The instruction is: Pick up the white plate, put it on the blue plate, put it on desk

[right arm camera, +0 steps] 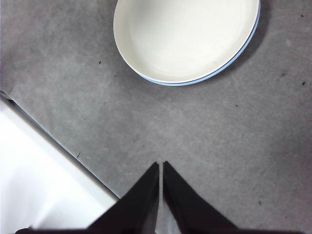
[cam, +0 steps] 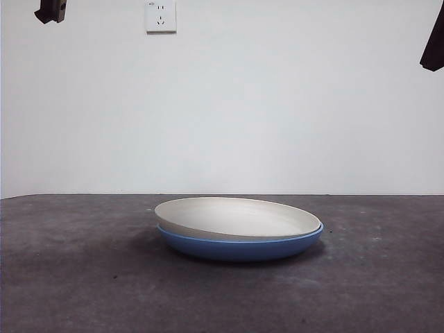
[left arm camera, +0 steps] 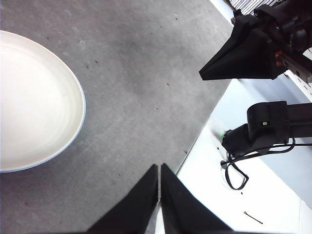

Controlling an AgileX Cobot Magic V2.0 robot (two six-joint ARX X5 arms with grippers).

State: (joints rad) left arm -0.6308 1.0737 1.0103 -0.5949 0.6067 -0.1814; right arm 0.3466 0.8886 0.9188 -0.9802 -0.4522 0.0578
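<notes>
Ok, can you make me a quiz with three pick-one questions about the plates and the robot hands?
1. Where is the white plate?
A. nested in the blue plate
B. beside the blue plate
C. in a gripper

2. How many plates are there?
A. one
B. two
C. three

3. How are the left gripper and the right gripper?
A. both shut, holding nothing
B. both wide open
C. one grips a plate

Answers: 1 A, the blue plate shows under it, its rim around it. 2 B, one white and one blue. 3 A, each wrist view shows jaws pressed together above the bare desk.
</notes>
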